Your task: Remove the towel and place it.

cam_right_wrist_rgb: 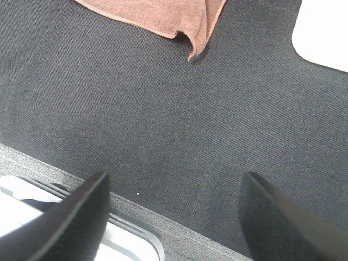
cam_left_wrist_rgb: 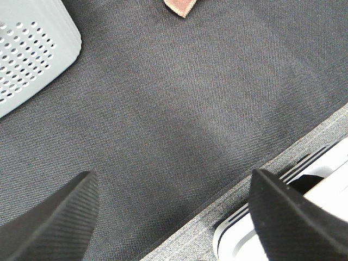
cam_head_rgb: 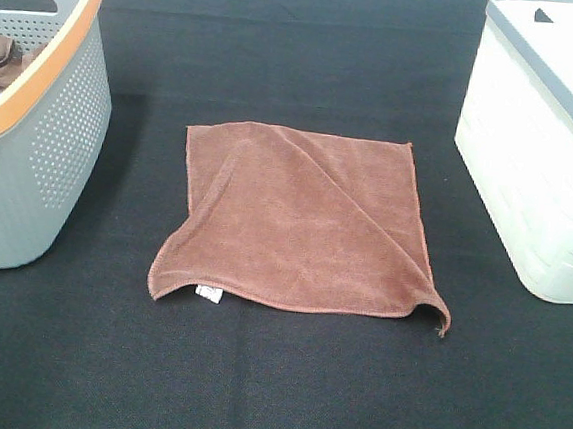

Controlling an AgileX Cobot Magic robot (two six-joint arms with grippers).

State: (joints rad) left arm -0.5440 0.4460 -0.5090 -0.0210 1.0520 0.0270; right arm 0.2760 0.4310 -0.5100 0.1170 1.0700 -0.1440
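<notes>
One towel [cam_head_rgb: 301, 221] lies spread out in the middle of the tabletop [cam_head_rgb: 271, 394], which is covered with a dark, black cloth. The towel is reddish-brown, nearly square, with a soft fuzzy surface and a stitched hem around its edge. A long crease runs across it from the far middle toward the near right corner. The near right corner is curled up a little, and the near left corner also lifts slightly from the tabletop. A small white tag [cam_head_rgb: 208, 292] shows at the near edge, close to the left corner.

To the left of the towel, well apart, stands a grey perforated basket [cam_head_rgb: 56, 154] with an orange rim; inside it a bunched brown cloth [cam_head_rgb: 4, 61] is partly visible. To the right, also apart from the towel, stands a white bin [cam_head_rgb: 539, 196] with a grey rim.

Neither arm shows in the high view. In the wrist views the left gripper [cam_left_wrist_rgb: 174, 209] and the right gripper [cam_right_wrist_rgb: 174, 209] both have their dark fingers spread wide, with nothing between them, above bare tabletop at the near edge. Only a corner of the towel reaches into each wrist view, on the far side from the fingers.
</notes>
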